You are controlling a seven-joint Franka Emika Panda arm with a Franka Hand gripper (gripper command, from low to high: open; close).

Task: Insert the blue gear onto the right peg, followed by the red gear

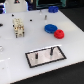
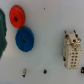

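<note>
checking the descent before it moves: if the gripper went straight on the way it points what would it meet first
Probably the bare white table, between the blue gear and a beige pinned block. Only one finger of the gripper is in view, so this rests on the wrist view looking down; the exact line is unclear.

Blue gear (image 1: 50, 28) bright blue, same in wrist view (image 2: 24, 38). Red gear (image 1: 59, 34) bright red, touching the blue gear; dark centre hole shows in wrist view (image 2: 17, 16). Grey plate (image 1: 46, 56) with black frame, in front of the blue gear. Right peg (image 1: 51, 50) dark on that plate. Tabletop (image 1: 20, 50) plain white. Cream-coloured block (image 1: 18, 27) with dark spots, well apart from the blue gear. Dark green gripper finger beside the red gear, blurred.
</note>
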